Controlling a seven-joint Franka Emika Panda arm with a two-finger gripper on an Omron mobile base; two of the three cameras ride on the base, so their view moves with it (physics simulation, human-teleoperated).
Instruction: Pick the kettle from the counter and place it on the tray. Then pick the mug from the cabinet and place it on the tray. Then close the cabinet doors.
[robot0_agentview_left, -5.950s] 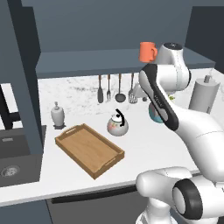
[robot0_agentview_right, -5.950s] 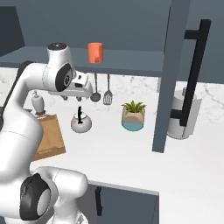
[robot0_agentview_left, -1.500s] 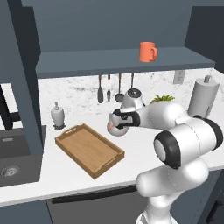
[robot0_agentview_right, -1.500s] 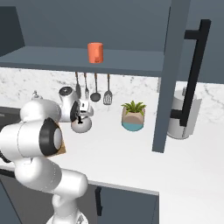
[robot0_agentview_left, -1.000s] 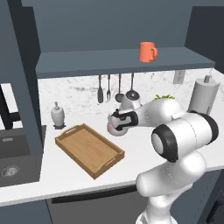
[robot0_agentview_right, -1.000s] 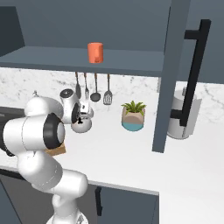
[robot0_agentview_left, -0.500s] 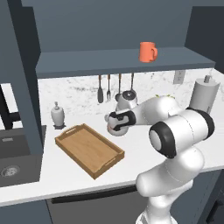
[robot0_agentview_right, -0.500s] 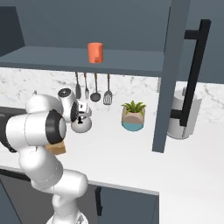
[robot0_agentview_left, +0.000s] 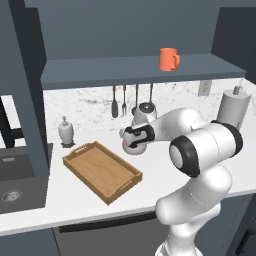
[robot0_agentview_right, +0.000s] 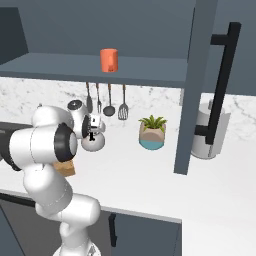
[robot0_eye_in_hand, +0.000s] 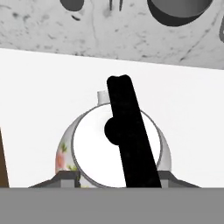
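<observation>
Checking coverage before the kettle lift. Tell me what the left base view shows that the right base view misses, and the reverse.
Left base view alone: most of the tray, the sink and a dispenser. Right base view alone: the potted plant and a cabinet door with its black bar handle. Both: the kettle on the counter with the tool at it, the mug on the shelf, the hanging utensils.

kettle (robot0_eye_in_hand: 87, 148): white, pink-green floral, black handle | tray (robot0_agentview_left: 100, 170): light-brown wood | mug (robot0_agentview_left: 168, 59): orange
</observation>
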